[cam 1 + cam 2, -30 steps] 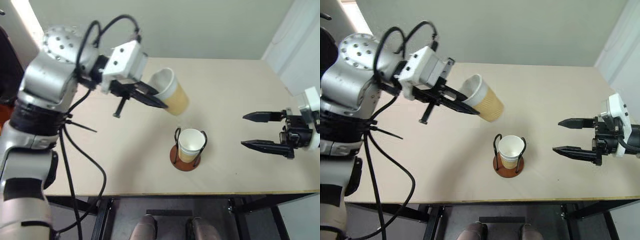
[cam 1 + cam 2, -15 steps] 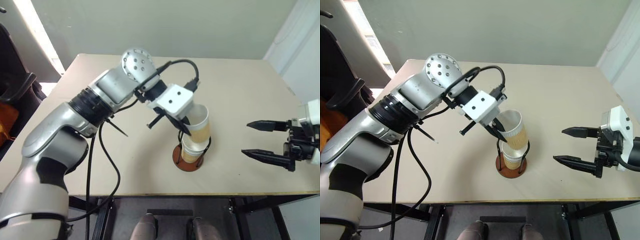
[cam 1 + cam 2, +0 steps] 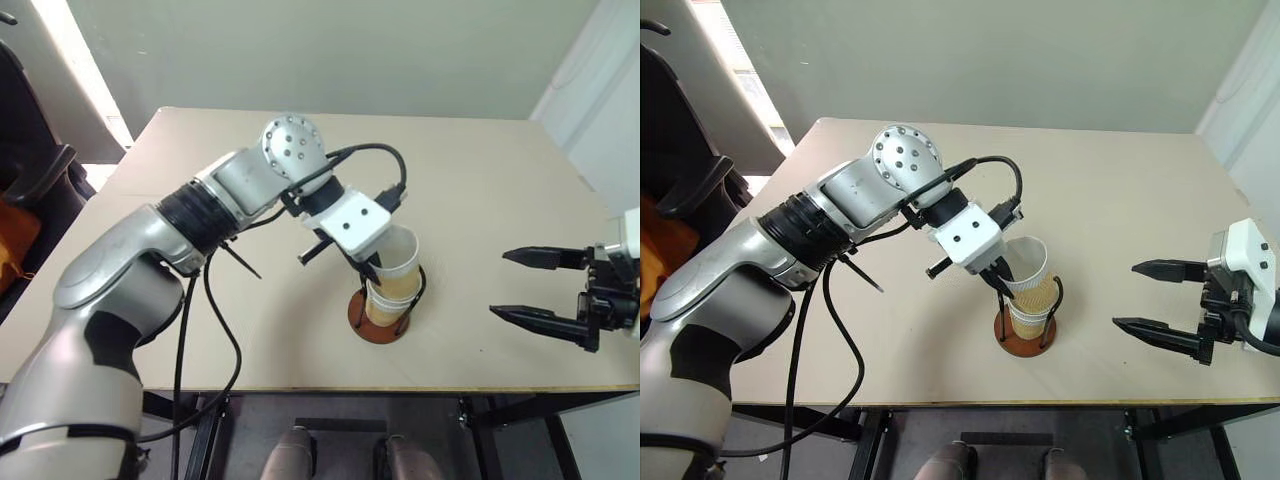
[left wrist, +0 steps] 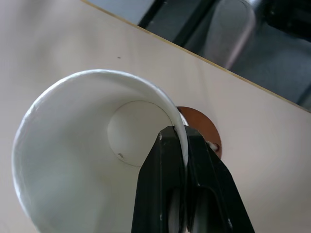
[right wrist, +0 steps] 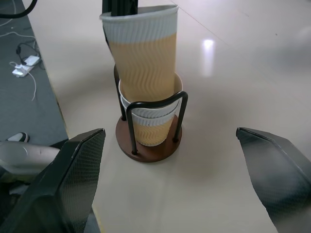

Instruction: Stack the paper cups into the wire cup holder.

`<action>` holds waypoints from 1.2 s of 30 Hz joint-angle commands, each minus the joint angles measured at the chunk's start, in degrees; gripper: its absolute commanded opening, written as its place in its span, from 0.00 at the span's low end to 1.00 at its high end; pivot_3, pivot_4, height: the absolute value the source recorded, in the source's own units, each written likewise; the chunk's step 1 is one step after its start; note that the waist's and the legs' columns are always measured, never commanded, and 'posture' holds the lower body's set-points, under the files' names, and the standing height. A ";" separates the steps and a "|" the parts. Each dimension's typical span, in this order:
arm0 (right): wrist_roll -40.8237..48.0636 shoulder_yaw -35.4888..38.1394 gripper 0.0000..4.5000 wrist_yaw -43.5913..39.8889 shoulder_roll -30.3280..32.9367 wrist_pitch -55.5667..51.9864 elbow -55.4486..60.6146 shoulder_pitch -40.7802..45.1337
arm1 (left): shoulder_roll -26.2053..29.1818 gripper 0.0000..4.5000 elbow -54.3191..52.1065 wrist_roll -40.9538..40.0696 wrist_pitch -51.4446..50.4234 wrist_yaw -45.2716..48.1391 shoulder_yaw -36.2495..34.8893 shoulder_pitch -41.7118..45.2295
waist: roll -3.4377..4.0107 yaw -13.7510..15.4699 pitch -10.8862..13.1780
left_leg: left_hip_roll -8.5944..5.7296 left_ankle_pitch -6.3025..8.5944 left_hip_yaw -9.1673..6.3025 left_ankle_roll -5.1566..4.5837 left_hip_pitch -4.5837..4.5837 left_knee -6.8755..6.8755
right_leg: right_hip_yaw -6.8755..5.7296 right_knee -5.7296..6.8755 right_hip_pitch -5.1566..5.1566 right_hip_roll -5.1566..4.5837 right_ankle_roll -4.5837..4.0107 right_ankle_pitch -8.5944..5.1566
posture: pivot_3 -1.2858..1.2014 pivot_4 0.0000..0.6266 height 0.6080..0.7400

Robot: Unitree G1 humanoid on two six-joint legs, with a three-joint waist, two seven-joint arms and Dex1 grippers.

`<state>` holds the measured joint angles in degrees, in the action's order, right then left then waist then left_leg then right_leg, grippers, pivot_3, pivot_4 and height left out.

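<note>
Left gripper (image 4: 183, 145): clamped on upper paper cup (image 5: 146, 53) rim, cup nested in wire cup holder (image 5: 158, 148). Right gripper (image 3: 527, 285): spread wide, well apart over bare table (image 3: 480, 190).

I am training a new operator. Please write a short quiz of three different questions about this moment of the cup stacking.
1. True or false: the left gripper pinches the rim of the upper paper cup.
2. Where is the lower paper cup? A) lying on the table B) in the wire cup holder C) in the right gripper
3. Fill in: the right gripper is ____ and holds nothing.

Key: 1 true; 2 B; 3 open
</note>
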<state>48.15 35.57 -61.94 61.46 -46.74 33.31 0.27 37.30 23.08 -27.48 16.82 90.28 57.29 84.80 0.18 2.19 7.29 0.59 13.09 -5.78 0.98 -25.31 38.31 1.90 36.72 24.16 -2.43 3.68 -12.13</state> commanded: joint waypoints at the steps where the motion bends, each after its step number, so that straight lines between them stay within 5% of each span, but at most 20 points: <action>1: 0.57 2.52 1.00 0.44 0.68 0.67 0.88 -0.03 | -0.39 0.01 0.42 0.05 1.54 2.22 -0.21 2.81 | 0.00 0.05 0.00 | -0.01 0.00 0.00 0.00 -0.01 0.01 | 0.00 0.00 0.00 0.00 0.01 -0.01 | 0.52 0.24 1.00; 4: 0.28 2.01 1.00 0.67 0.69 0.96 0.72 0.09 | -1.16 0.01 1.10 0.93 1.74 2.22 0.12 2.99 | 0.00 0.11 0.00 | -0.02 0.00 0.00 0.00 -0.04 0.04 | 0.00 0.00 0.00 -0.01 0.03 -0.01 | 0.52 0.24 1.00; 7: 0.29 1.39 1.00 1.05 0.77 1.06 0.78 0.44 | -1.91 0.13 1.85 1.82 1.07 2.22 -0.36 2.75 | 0.00 0.14 0.00 | -0.07 0.00 0.00 0.00 -0.06 0.06 | 0.00 0.00 0.00 -0.05 0.06 -0.02 | 0.52 0.24 1.00; 16: -0.80 -5.74 1.00 0.23 1.64 3.60 -3.21 6.28 | -5.04 0.84 3.46 5.60 -2.36 2.22 -7.27 0.39 | 0.00 0.21 0.00 | -0.12 0.00 0.01 0.00 -0.12 0.23 | 0.02 0.02 0.00 -0.07 0.18 0.02 | 0.52 0.24 1.00; 23: -6.23 -19.87 1.00 -2.32 0.13 8.51 -12.84 17.31 | 4.06 0.84 -7.52 4.51 -19.54 -0.26 -22.30 -12.59 | 0.24 -0.79 -0.14 | -0.13 -0.12 0.18 0.02 -0.03 0.41 | 0.09 0.13 0.00 0.00 0.31 0.02 | 0.52 0.24 1.00; 31: -10.87 -25.65 1.00 -6.09 -0.23 11.92 -21.58 24.26 | 18.21 0.84 -15.37 -1.73 -39.75 -12.48 -45.65 -37.95 | 0.30 -0.90 -0.14 | -0.06 -0.30 0.20 0.29 0.12 0.30 | 0.18 0.16 0.02 -0.02 0.24 -0.06 | 0.52 0.24 1.00; 36: -11.10 -28.09 1.00 -10.09 -0.08 11.64 -22.71 26.51 | 21.04 0.84 -19.99 -4.47 -45.65 -17.31 -56.59 -51.28 | 0.29 -0.52 -0.15 | -0.07 -0.30 0.12 0.30 0.19 0.23 | 0.12 0.26 -0.01 -0.02 -0.17 -0.26 | 0.52 0.24 1.00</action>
<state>36.92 7.55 -70.33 60.77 -35.54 9.97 25.59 57.54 6.48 -30.14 -27.09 74.68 4.75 35.12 0.47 1.66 7.15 0.52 12.78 -5.65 1.28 -25.09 38.51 2.02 36.99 24.15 -2.47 3.21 -12.54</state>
